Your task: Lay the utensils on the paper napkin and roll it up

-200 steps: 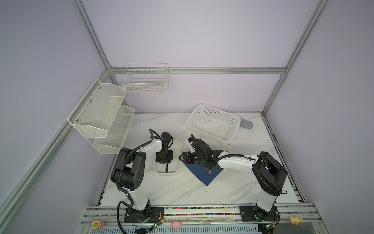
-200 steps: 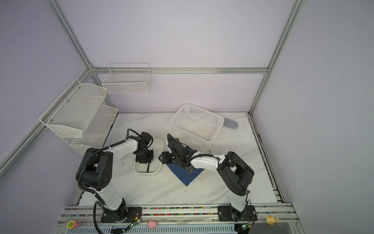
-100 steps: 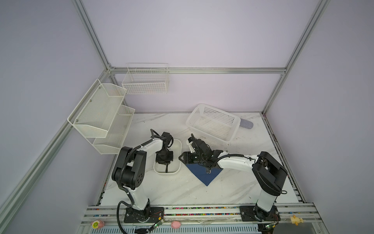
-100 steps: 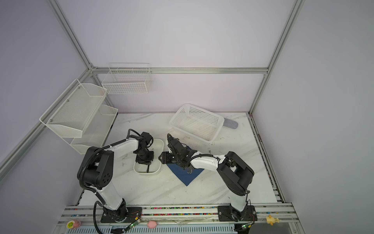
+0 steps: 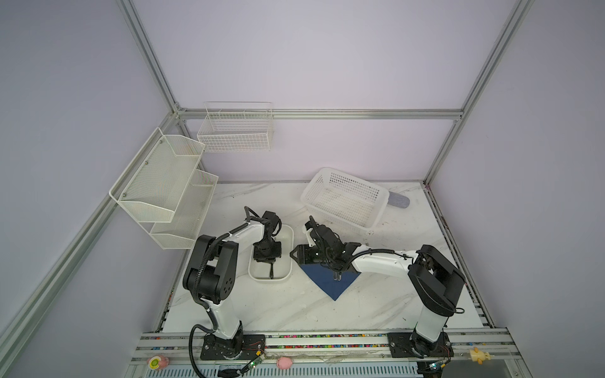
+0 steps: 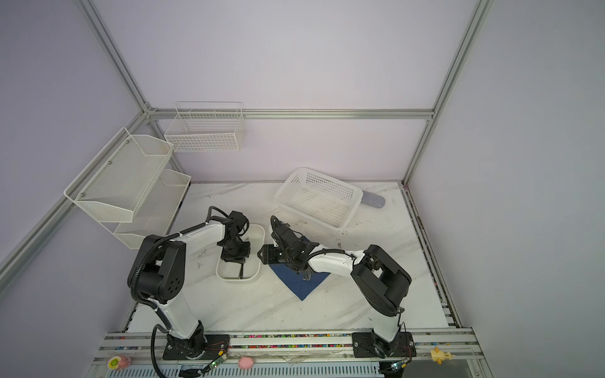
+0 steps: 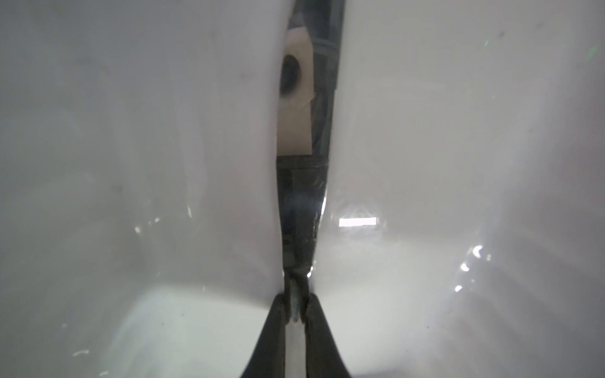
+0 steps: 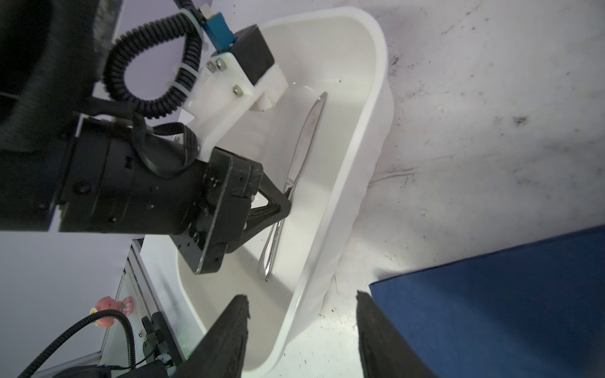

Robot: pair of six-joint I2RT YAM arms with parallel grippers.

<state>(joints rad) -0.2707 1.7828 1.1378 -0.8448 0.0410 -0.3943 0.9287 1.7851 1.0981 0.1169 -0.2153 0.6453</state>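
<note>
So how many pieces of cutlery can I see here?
At least 2: a knife lying in the white dish, pinched by the left hand, and silver utensil ends showing on the blue napkin. More may be hidden there under the right arm.

The dish sat left of the napkin on the surface; a utensil lay in the dish, the basket behind.

The napkin is navy, the dish white, the knife silver, the table white with grey veins.
</note>
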